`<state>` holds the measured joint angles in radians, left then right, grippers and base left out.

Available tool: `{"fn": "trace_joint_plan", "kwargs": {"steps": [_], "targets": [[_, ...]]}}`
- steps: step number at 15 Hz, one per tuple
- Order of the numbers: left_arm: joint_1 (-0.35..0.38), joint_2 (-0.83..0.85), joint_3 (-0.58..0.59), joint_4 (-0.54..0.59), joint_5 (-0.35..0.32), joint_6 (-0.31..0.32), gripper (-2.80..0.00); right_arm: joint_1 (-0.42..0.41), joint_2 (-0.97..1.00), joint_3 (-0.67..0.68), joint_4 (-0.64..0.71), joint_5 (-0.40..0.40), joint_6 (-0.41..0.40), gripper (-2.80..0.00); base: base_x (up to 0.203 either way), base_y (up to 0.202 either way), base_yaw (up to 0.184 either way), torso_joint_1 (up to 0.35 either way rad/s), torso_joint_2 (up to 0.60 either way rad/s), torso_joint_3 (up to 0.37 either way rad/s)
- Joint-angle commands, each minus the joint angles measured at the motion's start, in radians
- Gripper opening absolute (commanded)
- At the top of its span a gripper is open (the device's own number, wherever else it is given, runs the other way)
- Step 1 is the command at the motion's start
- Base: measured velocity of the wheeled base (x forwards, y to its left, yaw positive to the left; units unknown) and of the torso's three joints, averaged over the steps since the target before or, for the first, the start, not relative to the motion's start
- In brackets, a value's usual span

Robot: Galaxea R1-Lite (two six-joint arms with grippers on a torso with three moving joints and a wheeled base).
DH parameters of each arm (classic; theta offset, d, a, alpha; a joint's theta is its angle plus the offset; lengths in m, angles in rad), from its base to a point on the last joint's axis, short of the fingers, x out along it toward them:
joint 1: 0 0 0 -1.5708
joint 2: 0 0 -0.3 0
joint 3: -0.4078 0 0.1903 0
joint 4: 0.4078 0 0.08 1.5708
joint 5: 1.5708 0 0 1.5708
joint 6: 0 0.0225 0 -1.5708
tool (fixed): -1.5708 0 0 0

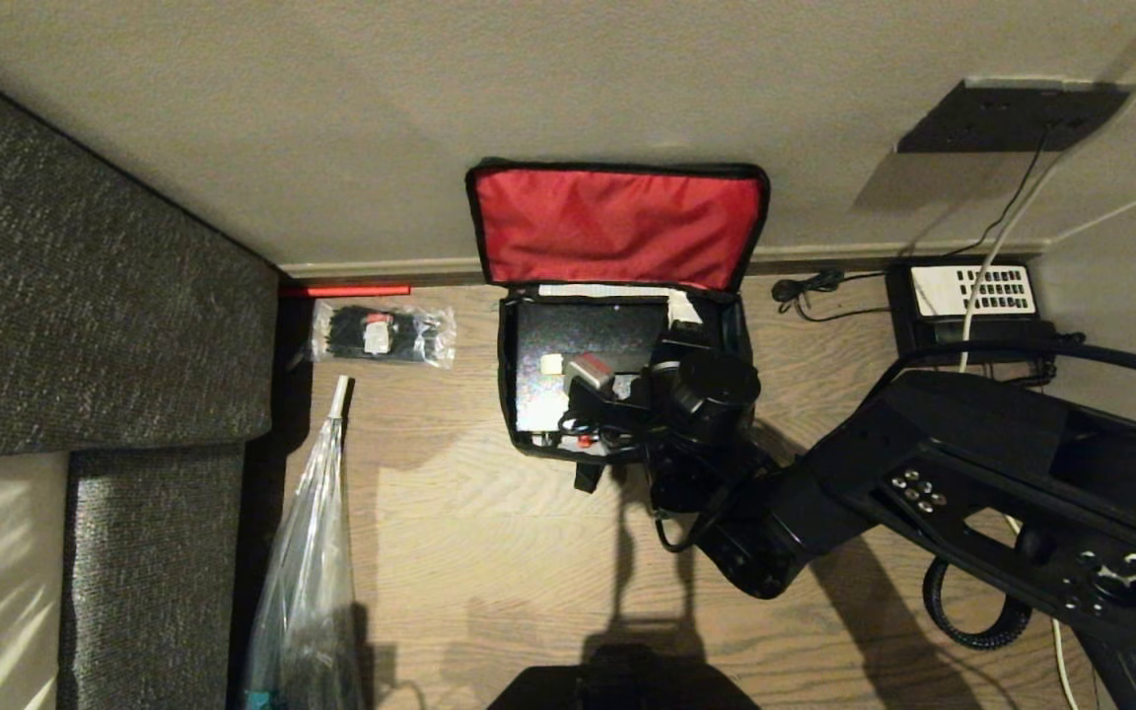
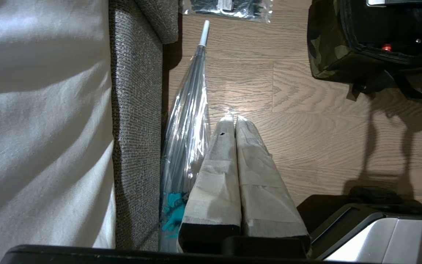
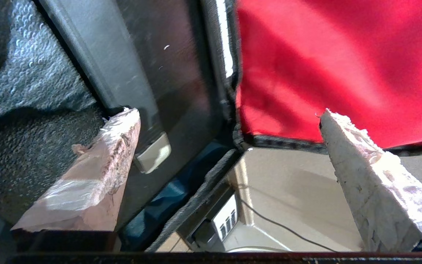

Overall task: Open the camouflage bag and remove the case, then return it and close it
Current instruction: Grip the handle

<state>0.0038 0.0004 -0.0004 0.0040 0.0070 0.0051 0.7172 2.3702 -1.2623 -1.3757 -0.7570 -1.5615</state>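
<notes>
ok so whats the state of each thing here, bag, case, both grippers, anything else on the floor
camouflage bag: open, red-lined lid flipped back against the wall
case: lying flat inside the bag
right gripper: open, over the bag's far right corner, holding nothing
left gripper: shut, empty, parked above bare floor
packet of black ties: sealed, flat on the floor
umbrella: folded, lying beside the sofa

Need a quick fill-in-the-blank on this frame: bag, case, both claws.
1. The camouflage bag has its lid flipped open against the wall, showing ____ lining.
2. The case lies ____ the bag.
3. The right claw over the bag stands ____.
4. The left claw, above the wood floor, is ____.

Missing words: red; inside; open; shut
</notes>
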Motion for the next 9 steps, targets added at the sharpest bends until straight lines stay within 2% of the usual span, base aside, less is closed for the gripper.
{"fn": "trace_joint_plan", "kwargs": {"steps": [1, 6, 8, 9], "targets": [[0.001, -0.002, 0.003, 0.001, 0.001, 0.001, -2.8, 0.001, 0.001, 0.0, -0.005, -0.004, -0.009, 0.0, 0.0, 0.0, 0.0, 0.0, 0.0, 0.0], [0.001, -0.002, 0.003, 0.0, 0.001, 0.001, -2.8, 0.003, 0.01, 0.008, -0.011, -0.004, -0.031, 0.0, 0.0, 0.0, 0.0, 0.0, 0.0, 0.0], [0.001, -0.003, 0.003, 0.0, 0.001, 0.001, -2.8, 0.014, 0.018, 0.017, -0.054, 0.001, -0.048, 0.0, 0.0, 0.0, 0.0, 0.0, 0.0, 0.0], [0.001, -0.003, 0.003, 0.0, 0.001, 0.001, -2.8, 0.014, 0.045, 0.005, -0.102, 0.003, -0.08, 0.0, 0.0, 0.0, 0.0, 0.0, 0.0, 0.0]]}}
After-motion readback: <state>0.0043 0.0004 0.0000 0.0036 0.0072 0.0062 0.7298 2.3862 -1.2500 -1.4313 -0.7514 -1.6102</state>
